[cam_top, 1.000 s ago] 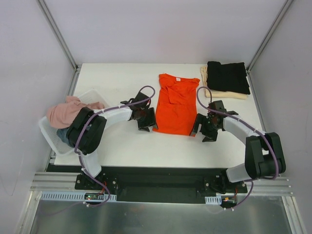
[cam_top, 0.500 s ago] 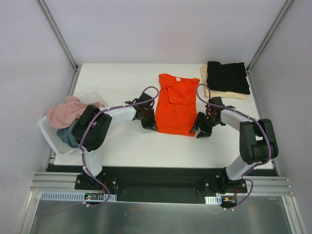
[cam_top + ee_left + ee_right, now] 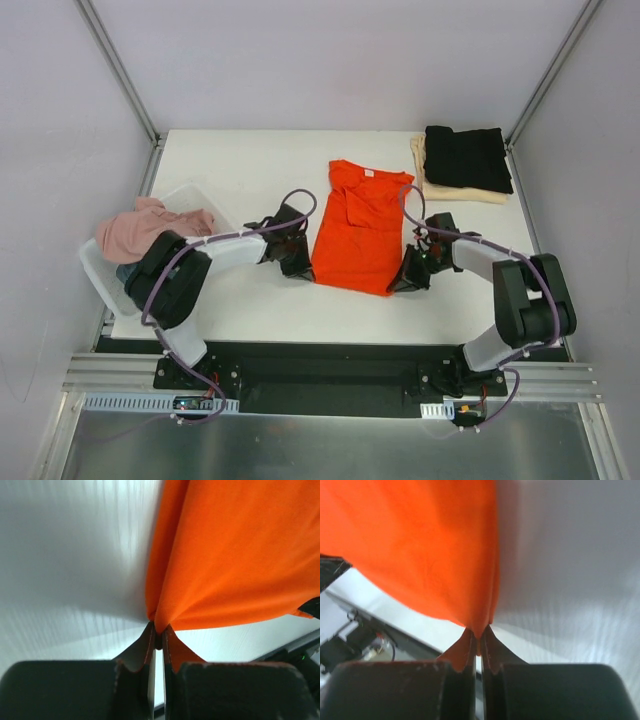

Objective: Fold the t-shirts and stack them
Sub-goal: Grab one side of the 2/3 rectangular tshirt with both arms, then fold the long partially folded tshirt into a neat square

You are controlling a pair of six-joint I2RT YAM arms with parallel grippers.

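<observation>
An orange-red t-shirt [image 3: 357, 226] lies lengthwise in the middle of the white table, collar at the far end. My left gripper [image 3: 303, 266] is shut on its near-left hem corner; in the left wrist view the orange cloth [image 3: 235, 555] bunches into the pinched tips of that gripper [image 3: 159, 629]. My right gripper [image 3: 400, 282] is shut on the near-right hem corner, where the cloth [image 3: 420, 545] gathers between its closed tips [image 3: 480, 634]. A folded black t-shirt [image 3: 466, 158] rests on a folded cream one [image 3: 460, 191] at the far right.
A white plastic tub [image 3: 105, 275] at the left edge holds a dusty pink shirt [image 3: 145, 226] and a grey-blue one [image 3: 127, 275]. Metal frame posts rise at the far corners, and grey walls enclose the table.
Both grippers have closed onto the shirt's near hem corners. The hem has shifted toward the arms and the shirt now lies slightly skewed.
</observation>
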